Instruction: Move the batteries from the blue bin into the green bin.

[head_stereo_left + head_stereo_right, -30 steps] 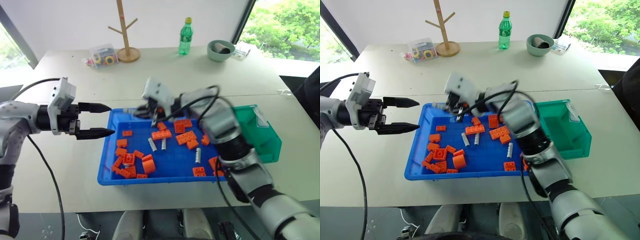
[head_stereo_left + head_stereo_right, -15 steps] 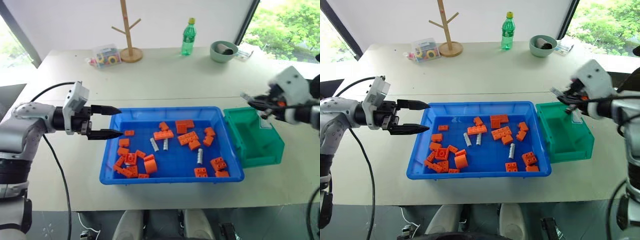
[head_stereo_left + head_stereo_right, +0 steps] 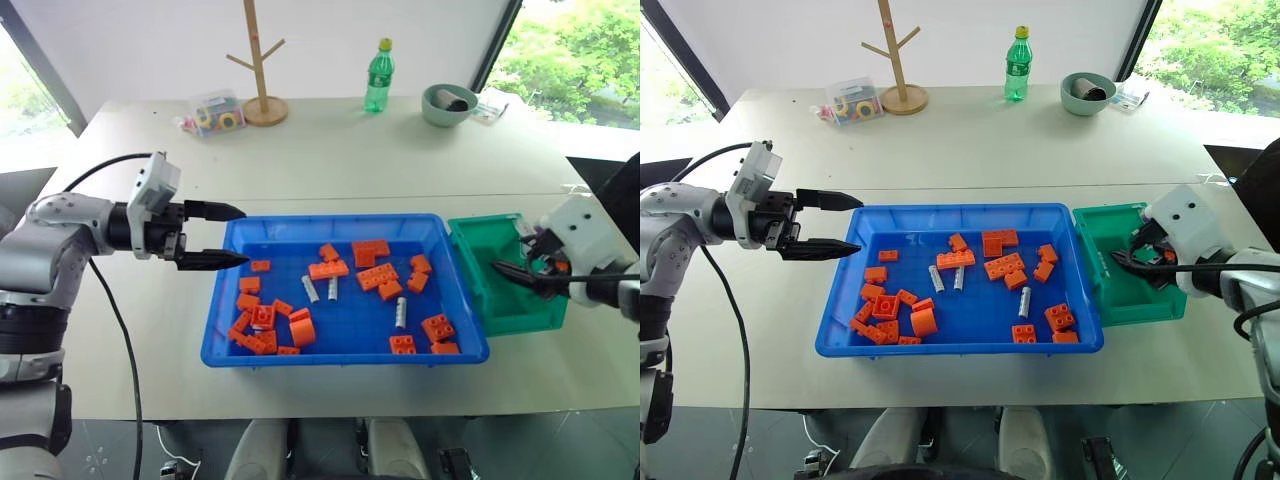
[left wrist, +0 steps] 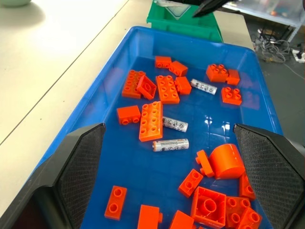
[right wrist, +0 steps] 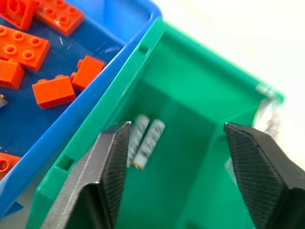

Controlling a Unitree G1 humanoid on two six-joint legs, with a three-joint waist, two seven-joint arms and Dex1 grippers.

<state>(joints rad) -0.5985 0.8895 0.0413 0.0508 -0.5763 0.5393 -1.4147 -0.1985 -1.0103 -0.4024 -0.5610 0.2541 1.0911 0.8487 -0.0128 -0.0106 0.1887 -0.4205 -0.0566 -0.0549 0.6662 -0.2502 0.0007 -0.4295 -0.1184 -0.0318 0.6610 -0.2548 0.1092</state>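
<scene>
The blue bin (image 3: pixel 330 220) sits mid-table, holding orange bricks and three batteries (image 3: pixel 310 289) (image 3: pixel 332 288) (image 3: pixel 401 312). They also appear in the left wrist view as batteries (image 4: pixel 170 144) (image 4: pixel 175 125) (image 4: pixel 204 86). The green bin (image 3: pixel 548 312) touches its right end. My right gripper (image 3: pixel 512 255) hangs open over the green bin (image 5: pixel 200 90), where two batteries (image 5: pixel 149 143) (image 5: pixel 136 138) lie side by side on the floor. My left gripper (image 3: pixel 243 235) is open and empty, level with the blue bin's left rim and pointing across it.
Orange bricks (image 3: pixel 378 275) are scattered through the blue bin. At the back of the table stand a wooden branch stand (image 3: pixel 258 60), a clear box of coloured rings (image 3: pixel 210 112), a green bottle (image 3: pixel 376 75) and a pale green bowl (image 3: pixel 445 103).
My right gripper swung from the blue bin's back left part over to the green bin, dropped lower above it, and its jaws went from shut to open. The left gripper stayed put.
</scene>
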